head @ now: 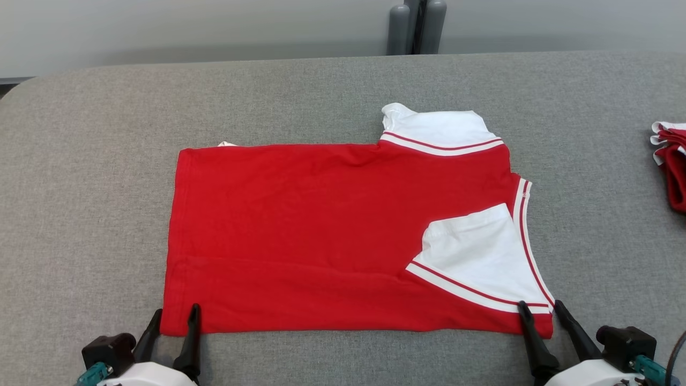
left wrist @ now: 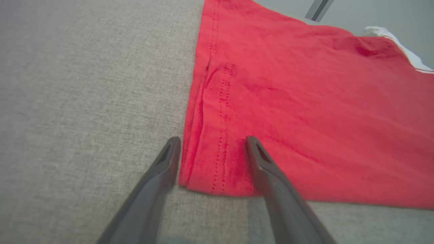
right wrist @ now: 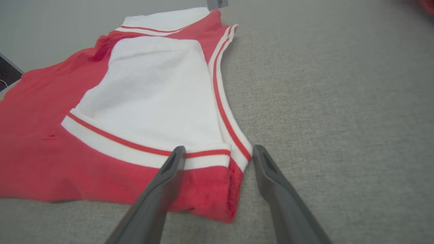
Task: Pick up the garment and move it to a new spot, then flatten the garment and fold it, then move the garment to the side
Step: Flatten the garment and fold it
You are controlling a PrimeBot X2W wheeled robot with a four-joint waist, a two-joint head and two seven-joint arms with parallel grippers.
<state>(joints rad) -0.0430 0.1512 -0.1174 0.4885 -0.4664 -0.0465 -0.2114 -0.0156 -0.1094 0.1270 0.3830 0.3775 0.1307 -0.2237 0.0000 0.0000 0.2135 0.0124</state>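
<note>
The left pincer (head: 176, 310) stands open astride the near-left hem corner of the shirt (head: 321, 230), which lies flat and partly folded mid-bench (head: 80, 187). The right pincer (head: 539, 303) is open too, astride the near-right corner just below the folded-in white sleeve (head: 477, 246). If either closes too shallow it may catch only the top layer, and an uneven lift would likely spill the sleeve and skew the fold.
</note>
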